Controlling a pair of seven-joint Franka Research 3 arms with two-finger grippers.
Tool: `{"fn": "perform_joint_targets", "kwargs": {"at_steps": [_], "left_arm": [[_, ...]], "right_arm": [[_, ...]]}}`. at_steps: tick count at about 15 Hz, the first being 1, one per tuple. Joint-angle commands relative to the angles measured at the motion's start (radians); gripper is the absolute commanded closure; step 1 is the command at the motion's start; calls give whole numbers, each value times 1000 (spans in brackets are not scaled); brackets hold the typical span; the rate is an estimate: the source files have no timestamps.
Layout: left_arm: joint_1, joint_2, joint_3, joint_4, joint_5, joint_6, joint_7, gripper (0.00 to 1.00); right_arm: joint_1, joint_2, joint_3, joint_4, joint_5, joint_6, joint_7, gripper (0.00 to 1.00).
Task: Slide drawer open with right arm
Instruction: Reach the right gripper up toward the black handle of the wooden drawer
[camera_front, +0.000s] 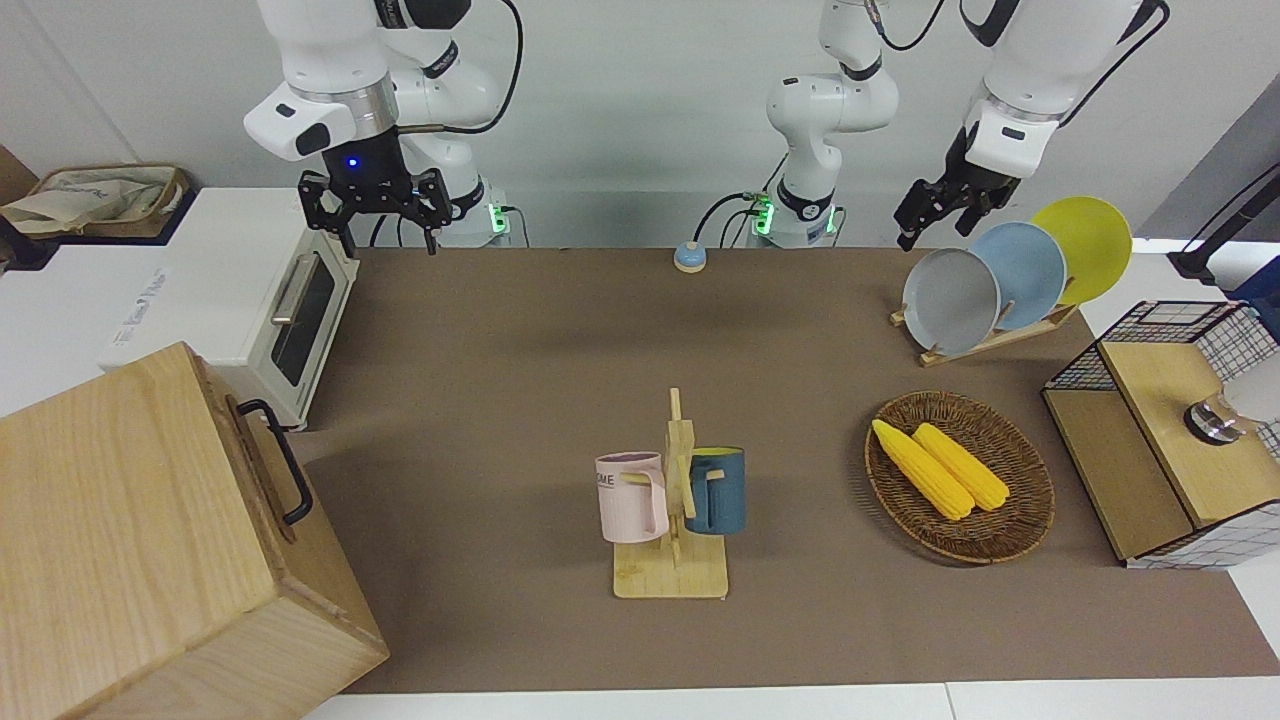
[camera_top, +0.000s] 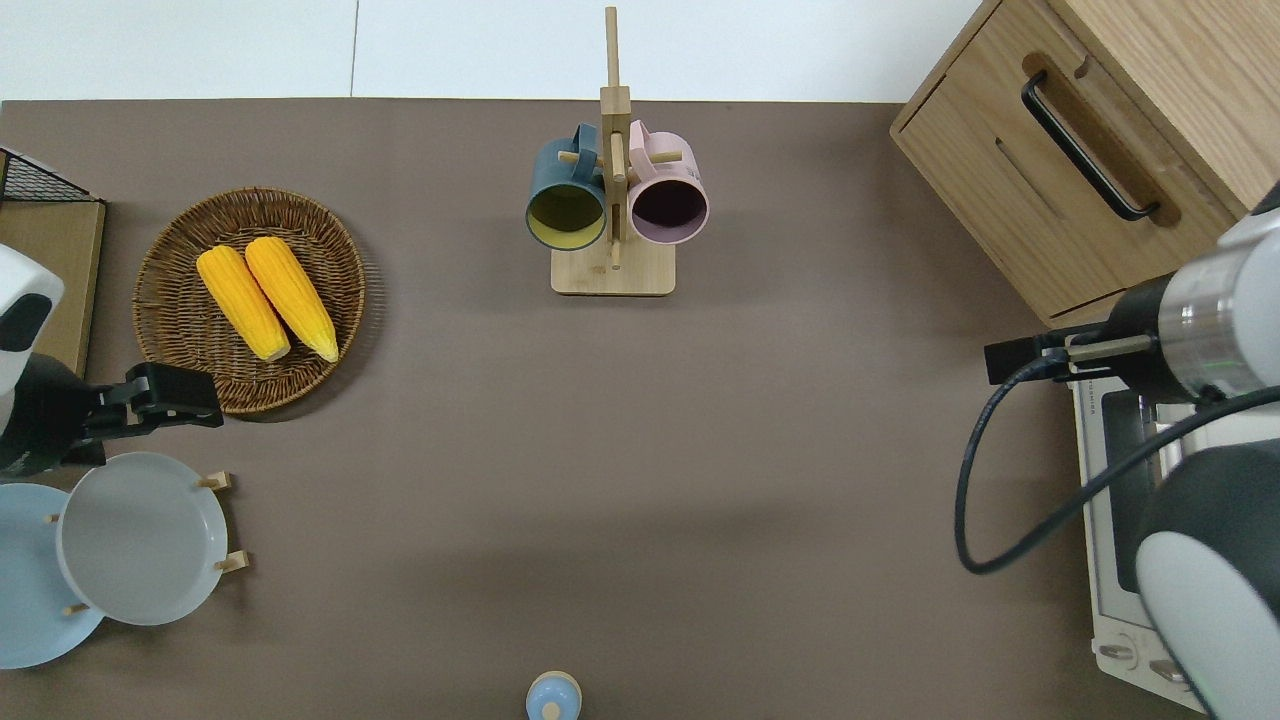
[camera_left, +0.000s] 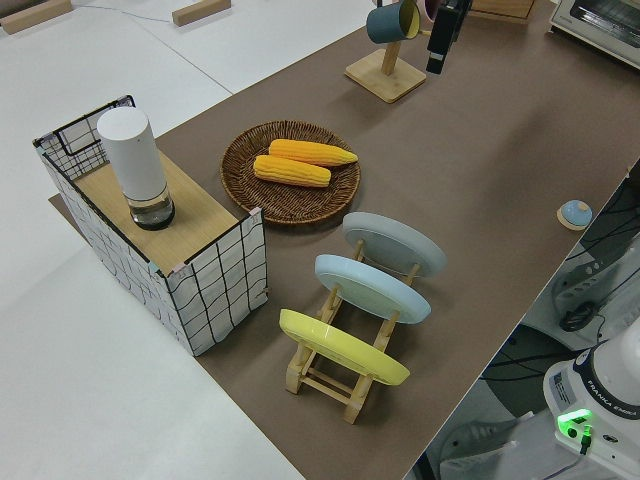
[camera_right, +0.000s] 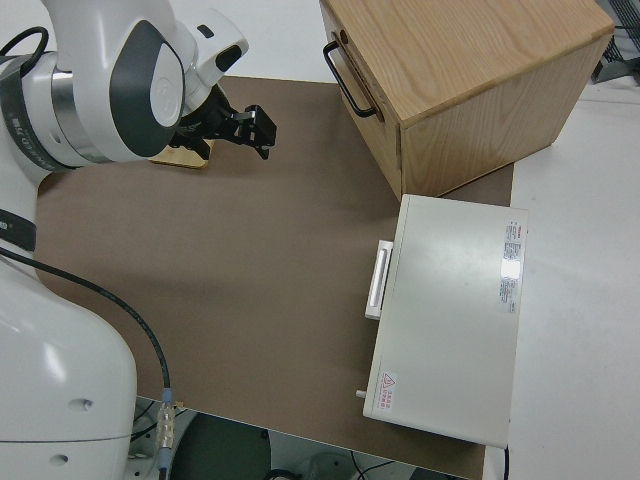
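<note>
The drawer (camera_top: 1120, 120) is the light-wood front with a black bar handle (camera_top: 1085, 145) on the large pale wooden cabinet (camera_front: 130, 520) at the right arm's end of the table. It is shut. The handle also shows in the front view (camera_front: 280, 462) and the right side view (camera_right: 345, 68). My right gripper (camera_front: 388, 240) is open and empty, up in the air. In the overhead view it (camera_top: 1010, 360) hangs over the brown mat by the toaster oven's corner that lies closest to the cabinet. It also shows in the right side view (camera_right: 258, 130). My left arm is parked.
A white toaster oven (camera_front: 270, 310) stands beside the cabinet, nearer to the robots. A mug rack (camera_front: 672, 510) with two mugs stands mid-table. A basket of corn (camera_front: 960, 478), a plate rack (camera_front: 1000, 280) and a wire-grid box (camera_front: 1170, 440) are at the left arm's end.
</note>
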Motion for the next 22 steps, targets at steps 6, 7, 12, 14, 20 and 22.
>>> {"fn": "perform_joint_targets", "kwargs": {"at_steps": [6, 7, 12, 14, 20, 22], "left_arm": [[-1, -8, 4, 4, -1, -16, 9, 7], [-1, -8, 4, 4, -1, -15, 9, 7], [-1, -8, 4, 4, -1, -16, 9, 7], [-1, -8, 4, 4, -1, -17, 9, 7], [-1, -8, 4, 4, -1, -16, 9, 7], [-1, -8, 4, 4, -1, -16, 9, 7]], "right_arm": [[58, 115, 219, 40, -497, -99, 50, 15], [74, 135, 235, 40, -557, -110, 61, 15], [158, 233, 253, 32, -882, -157, 66, 21], [166, 274, 270, 31, -985, -179, 66, 19], [187, 383, 272, -8, -1231, -179, 136, 17], [186, 416, 269, -9, -1300, -177, 168, 17]]}}
